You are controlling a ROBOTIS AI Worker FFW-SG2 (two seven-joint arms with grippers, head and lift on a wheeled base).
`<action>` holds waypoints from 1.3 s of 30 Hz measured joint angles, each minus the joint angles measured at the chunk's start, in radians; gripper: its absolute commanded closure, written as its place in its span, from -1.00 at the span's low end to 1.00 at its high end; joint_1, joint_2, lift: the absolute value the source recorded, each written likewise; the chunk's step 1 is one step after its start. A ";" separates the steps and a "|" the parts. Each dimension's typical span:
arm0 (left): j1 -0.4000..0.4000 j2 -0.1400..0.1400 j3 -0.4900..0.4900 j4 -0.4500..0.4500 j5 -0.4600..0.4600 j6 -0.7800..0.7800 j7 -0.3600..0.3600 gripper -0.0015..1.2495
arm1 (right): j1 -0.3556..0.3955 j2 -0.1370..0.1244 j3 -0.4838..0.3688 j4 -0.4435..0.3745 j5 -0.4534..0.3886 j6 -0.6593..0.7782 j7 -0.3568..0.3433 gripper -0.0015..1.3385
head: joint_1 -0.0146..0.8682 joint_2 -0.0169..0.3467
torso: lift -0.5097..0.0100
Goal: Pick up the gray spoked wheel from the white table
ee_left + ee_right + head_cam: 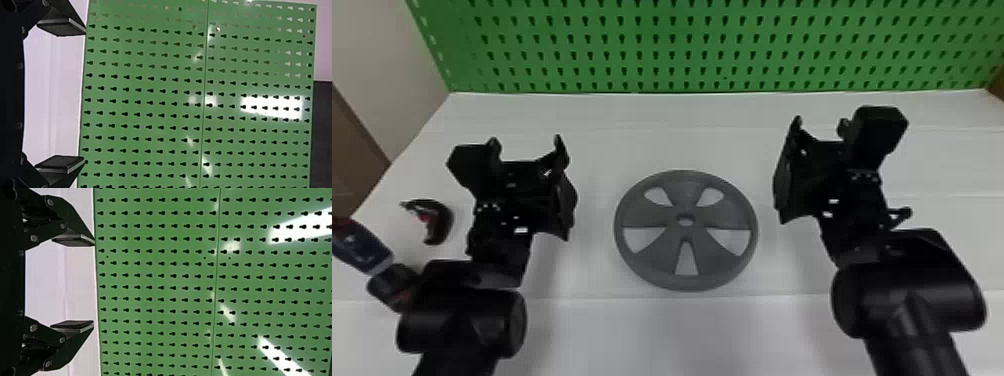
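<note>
The gray spoked wheel point(652, 252) lies flat on the white table point(682, 330), between the two arms in the head view. To its left and apart from it is my left gripper point(527, 143). My right gripper point(821, 124) is on the wheel's other side, well above the tabletop and also not touching it. In the left wrist view, the left gripper point(84, 95) is open, its two fingers wide apart around nothing. The right gripper point(93, 283) also stands open and holds nothing in the right wrist view.
A green pegboard point(652, 45) rises along the table's back edge. At the left, beside the left arm, are a small dark curved object with red on it point(439, 222) and a blue and black tool point(362, 247), partly behind that arm.
</note>
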 measured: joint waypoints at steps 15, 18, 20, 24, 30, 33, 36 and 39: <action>0.001 0.000 -0.001 0.000 0.002 -0.002 0.000 -0.79 | 0.000 -0.001 0.003 0.000 0.003 -0.001 -0.001 -0.23 | 0.86 -0.66 | 0.58; 0.001 0.000 -0.001 0.000 0.002 -0.002 0.000 -0.79 | 0.000 -0.002 0.003 0.000 0.004 -0.001 -0.001 -0.23 | 0.86 -0.66 | 0.58; 0.001 0.000 -0.001 0.000 0.002 -0.002 0.000 -0.79 | 0.000 -0.002 0.003 0.000 0.004 -0.001 -0.001 -0.23 | 0.86 -0.66 | 0.58; 0.001 0.000 -0.001 0.000 0.002 -0.002 0.000 -0.79 | -0.001 -0.002 0.003 0.000 0.004 -0.001 -0.001 -0.23 | 0.86 -0.66 | 0.58; 0.001 0.000 -0.001 0.000 0.002 -0.002 0.000 -0.79 | -0.003 -0.001 0.002 0.000 0.004 -0.001 -0.001 -0.23 | 0.86 -0.66 | 0.58; 0.001 0.000 0.001 0.000 0.003 -0.002 0.000 -0.79 | -0.003 -0.001 0.001 0.000 0.004 -0.001 -0.001 -0.23 | 0.86 -0.66 | 0.58; 0.001 0.000 0.001 0.000 0.003 -0.002 0.000 -0.79 | -0.004 -0.001 0.001 0.000 0.004 -0.001 -0.001 -0.23 | 0.86 -0.66 | 0.58; 0.001 0.000 0.001 0.000 0.004 -0.002 0.000 -0.79 | -0.006 -0.001 0.001 -0.004 0.010 0.000 -0.001 -0.23 | 0.86 -0.66 | 0.58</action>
